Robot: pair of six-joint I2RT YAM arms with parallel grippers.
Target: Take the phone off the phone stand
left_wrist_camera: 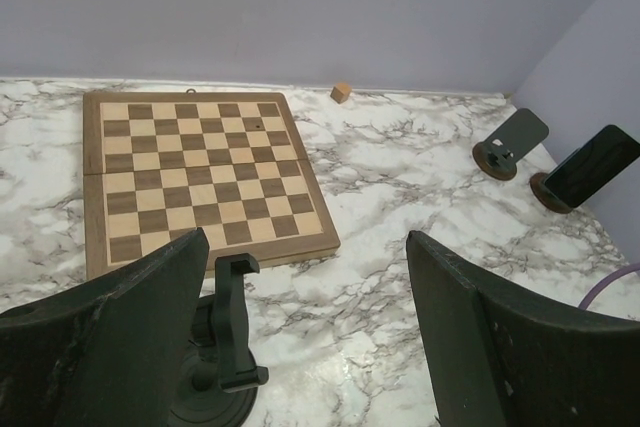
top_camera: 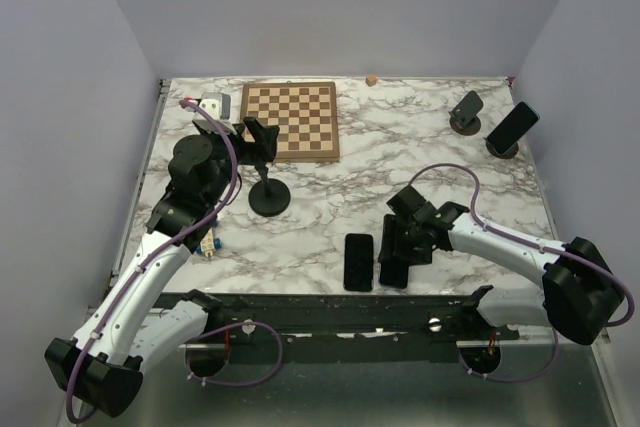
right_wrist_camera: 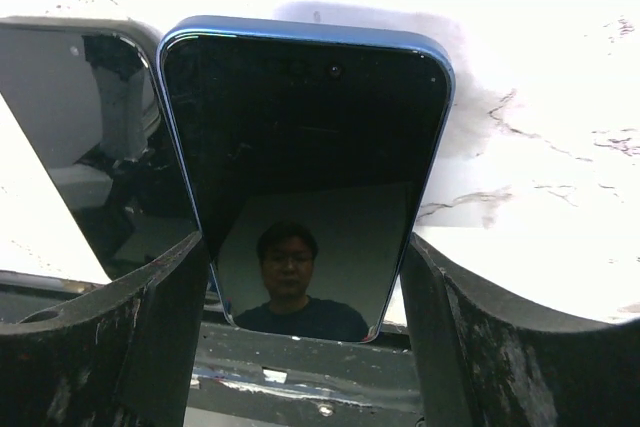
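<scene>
I am judging this to be the put-down end of one cycle. The right fingers (top_camera: 403,245) are straddling a flat phone (right_wrist_camera: 305,147) lying near the front edge of the bench (top_camera: 400,162), just beside a second phone (top_camera: 358,262) that is also lying flat. The fingers are standing fairly wide, one along each long edge. I cannot tell whether they are pressing on it or sitting just clear. The left fingers (top_camera: 243,135) are gaping wide and holding nothing, hovering by an empty stand (top_camera: 268,195) in front of the chessboard (top_camera: 290,120).

The work left, as I am reading it, is the propped phone (top_camera: 514,123). It is leaning in its far stand (top_camera: 503,150) at the back right corner, well apart from both arms.

Next, I am thinking, the right arm is needing to be surely free of the flat phone. It should lift straight off so it is not nudging that phone into its neighbour, then reach to the corner. That grasp is calling for fingers on the long edges and a pull up along the lean, since the stand may tip or come along.

A bare stand (top_camera: 465,112) is sitting near the far stand on its left, and the side wall is closing in on its right, so the approach is looking tight. The wooden cube (top_camera: 371,79) at the back edge is lying out of the way.
</scene>
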